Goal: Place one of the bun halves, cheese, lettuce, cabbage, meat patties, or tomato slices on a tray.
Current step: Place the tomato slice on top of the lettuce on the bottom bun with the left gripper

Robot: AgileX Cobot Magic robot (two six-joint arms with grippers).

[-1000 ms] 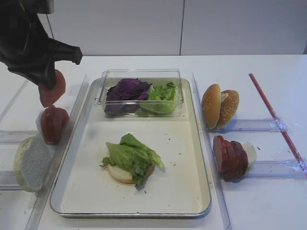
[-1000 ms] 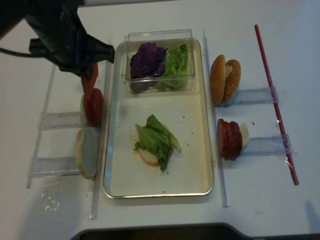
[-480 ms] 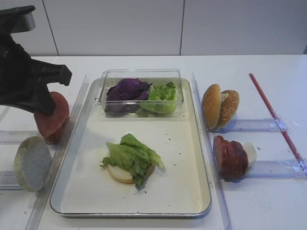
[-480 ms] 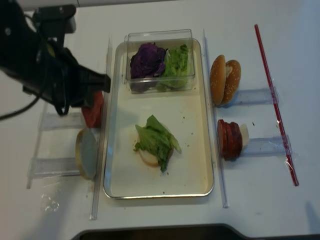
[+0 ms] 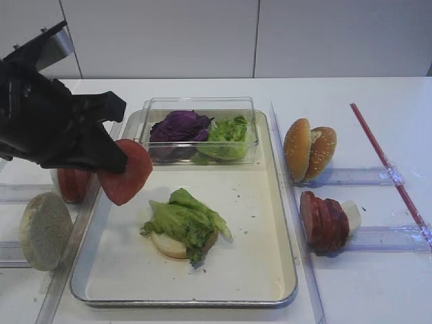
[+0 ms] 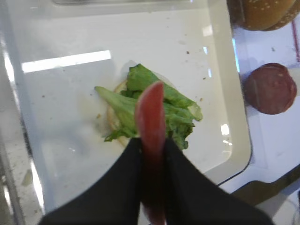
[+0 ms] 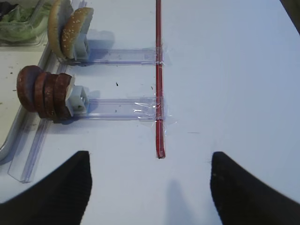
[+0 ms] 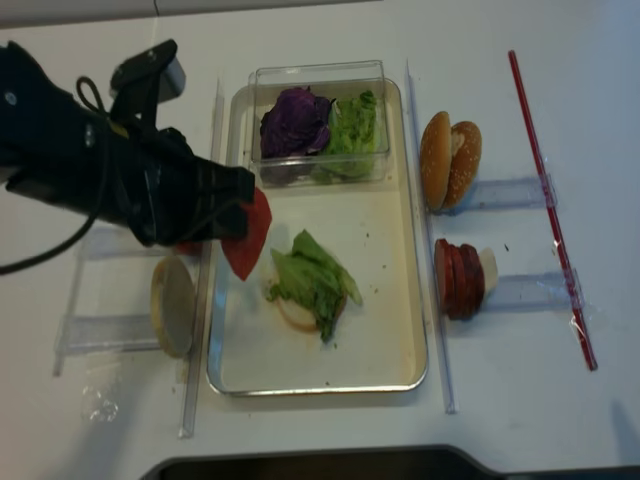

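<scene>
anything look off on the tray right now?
Mostly fine. The lettuce sits lopsided on the bun half, spilling over its front edge. Dark crumbs speckle the tray floor. The tomato slice is held in the left tool.

Shiny metal tray [image 5: 287, 223] w/ matt cream floor, clear glossy plastic box [image 5: 200, 108], smooth white table [image 5: 364, 290].

One high camera stands at the table's front, angled down and looking toward the back wall. The realsense looks almost straight down from higher up. Both take in the whole tray [image 5: 283, 223] and the racks on either side. The left wrist camera hangs close above the tray's floor, facing down. The right wrist camera sits low over the table's right side, looking along the red strip [image 7: 159, 84].
</scene>
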